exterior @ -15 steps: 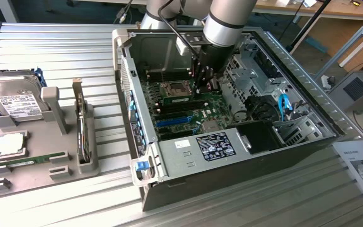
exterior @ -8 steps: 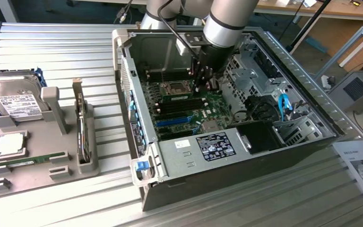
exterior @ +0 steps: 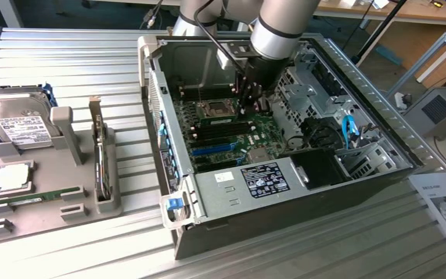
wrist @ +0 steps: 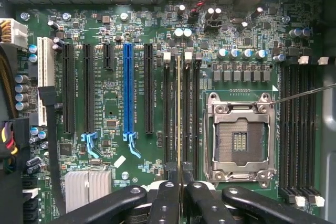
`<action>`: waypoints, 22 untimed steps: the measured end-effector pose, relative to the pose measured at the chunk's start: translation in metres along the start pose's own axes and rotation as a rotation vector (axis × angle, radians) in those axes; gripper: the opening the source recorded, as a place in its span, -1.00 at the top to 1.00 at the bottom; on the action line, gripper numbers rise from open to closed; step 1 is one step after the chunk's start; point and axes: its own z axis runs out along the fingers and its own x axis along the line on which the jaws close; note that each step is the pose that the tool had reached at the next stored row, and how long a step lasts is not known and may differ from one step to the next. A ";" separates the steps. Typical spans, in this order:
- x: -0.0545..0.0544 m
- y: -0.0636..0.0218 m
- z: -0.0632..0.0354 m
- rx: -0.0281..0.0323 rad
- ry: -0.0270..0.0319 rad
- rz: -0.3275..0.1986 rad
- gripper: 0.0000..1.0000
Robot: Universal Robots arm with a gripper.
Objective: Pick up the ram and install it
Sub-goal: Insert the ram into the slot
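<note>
- Well, the fingers pinch the ram just over the black slots.
- If it tips sideways, I think it could miss and bend.

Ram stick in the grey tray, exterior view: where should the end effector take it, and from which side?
Pinch the ram stick mid-length across its two flat faces, coming straight down from above. It appears to stand on its long edge in the grey tray, ends caught in holders, so the upper edge looks the freest part.
</note>
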 end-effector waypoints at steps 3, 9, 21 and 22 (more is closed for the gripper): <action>0.002 0.0000 0.0000 0.0000 -0.0041 0.000 0.76; 0.004 0.0000 0.0005 0.0000 -0.0146 0.000 0.76; 0.006 0.0000 0.0025 -0.0001 -0.0145 0.000 0.76; 0.007 -0.0001 0.0031 -0.0001 -0.0145 0.000 0.76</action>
